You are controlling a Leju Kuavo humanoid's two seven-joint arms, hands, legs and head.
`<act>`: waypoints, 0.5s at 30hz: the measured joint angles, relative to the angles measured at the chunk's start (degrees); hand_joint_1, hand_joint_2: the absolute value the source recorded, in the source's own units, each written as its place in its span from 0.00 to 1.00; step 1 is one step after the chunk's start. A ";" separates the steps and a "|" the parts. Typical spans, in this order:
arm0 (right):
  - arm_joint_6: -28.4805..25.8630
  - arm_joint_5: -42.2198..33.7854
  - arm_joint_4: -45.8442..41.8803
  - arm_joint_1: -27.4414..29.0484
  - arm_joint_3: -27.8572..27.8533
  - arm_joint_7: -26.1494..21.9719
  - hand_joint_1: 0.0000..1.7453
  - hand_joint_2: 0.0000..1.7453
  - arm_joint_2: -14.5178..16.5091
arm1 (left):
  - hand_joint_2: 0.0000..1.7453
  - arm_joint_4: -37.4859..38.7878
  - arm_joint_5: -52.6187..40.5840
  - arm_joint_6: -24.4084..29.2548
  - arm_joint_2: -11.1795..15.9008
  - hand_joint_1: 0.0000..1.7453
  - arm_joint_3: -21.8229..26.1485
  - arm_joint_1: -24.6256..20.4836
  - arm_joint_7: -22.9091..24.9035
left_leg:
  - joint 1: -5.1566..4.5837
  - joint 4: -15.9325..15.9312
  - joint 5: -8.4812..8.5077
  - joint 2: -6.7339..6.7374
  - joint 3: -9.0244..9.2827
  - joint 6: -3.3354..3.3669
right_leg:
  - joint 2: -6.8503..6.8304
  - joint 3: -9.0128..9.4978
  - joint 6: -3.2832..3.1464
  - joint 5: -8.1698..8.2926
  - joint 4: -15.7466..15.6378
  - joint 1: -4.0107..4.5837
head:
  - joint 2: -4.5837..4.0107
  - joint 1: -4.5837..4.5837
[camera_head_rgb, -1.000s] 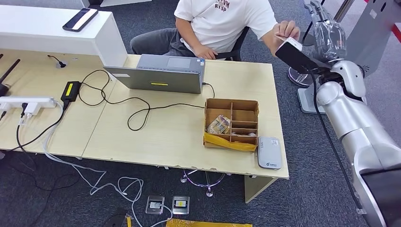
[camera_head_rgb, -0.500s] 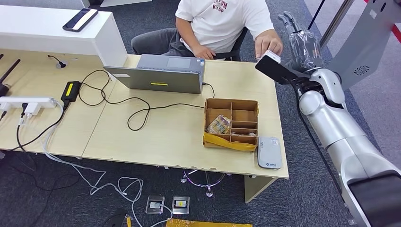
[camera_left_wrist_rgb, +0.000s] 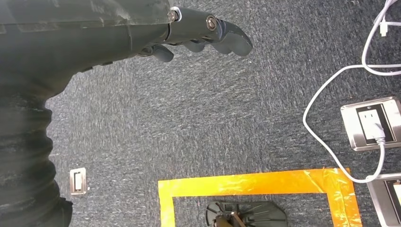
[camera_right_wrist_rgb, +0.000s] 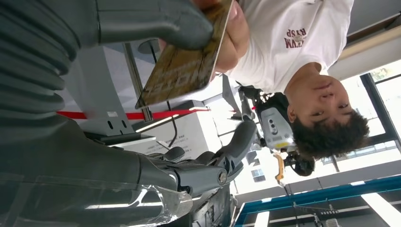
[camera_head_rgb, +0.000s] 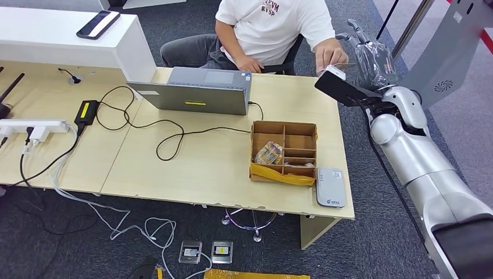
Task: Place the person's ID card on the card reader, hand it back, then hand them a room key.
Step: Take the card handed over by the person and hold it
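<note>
My right hand (camera_head_rgb: 372, 58) is raised beyond the table's far right corner, close to the seated person's hand (camera_head_rgb: 330, 53). A card (camera_right_wrist_rgb: 184, 66) with a brown-gold pattern lies under my thumb (camera_right_wrist_rgb: 151, 21) in the right wrist view, and the person's fingers (camera_right_wrist_rgb: 236, 38) grip its other end. In the head view the card (camera_head_rgb: 340, 64) is a thin edge between the two hands. The grey card reader (camera_head_rgb: 331, 187) lies at the table's front right. My left hand (camera_left_wrist_rgb: 203, 33) hangs over the carpet, fingers loosely apart, holding nothing.
A cardboard box (camera_head_rgb: 285, 152) with compartments, one holding similar gold cards (camera_head_rgb: 268, 153), stands next to the reader. A laptop (camera_head_rgb: 195, 90) with trailing cables sits mid-table. A power strip (camera_head_rgb: 35, 125) lies at the left. A grey stand (camera_head_rgb: 447, 46) rises right of my arm.
My right hand has swung left and a little lower towards the table's far corner, and the person's hand came along with it on the card. Over the last half second both barely moved.
</note>
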 joint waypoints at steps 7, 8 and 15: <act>1.69 0.17 -0.97 0.05 0.14 0.07 1.00 1.00 -0.44 | 1.00 0.00 0.01 -0.08 0.00 0.00 -0.33 -0.22 0.21 | 0.00 0.00 0.00 0.04 0.00 0.00 | 0.06 0.00 0.00 0.00 0.00 0.00 | 0.00 0.01; 1.89 0.19 -1.02 0.05 0.14 0.11 1.00 1.00 -0.45 | 1.00 0.00 0.02 -0.08 0.00 0.00 -0.33 -0.22 0.21 | 0.00 0.00 0.00 0.04 0.00 0.00 | 0.06 0.00 0.00 0.00 0.00 0.00 | 0.00 0.01; 2.26 0.45 -1.33 0.05 0.16 0.36 1.00 1.00 -0.55 | 1.00 0.00 0.02 -0.09 0.00 0.00 -0.34 -0.23 0.21 | 0.00 0.00 -0.01 0.04 0.00 -0.01 | 0.06 0.00 0.00 0.00 0.00 0.00 | -0.01 0.01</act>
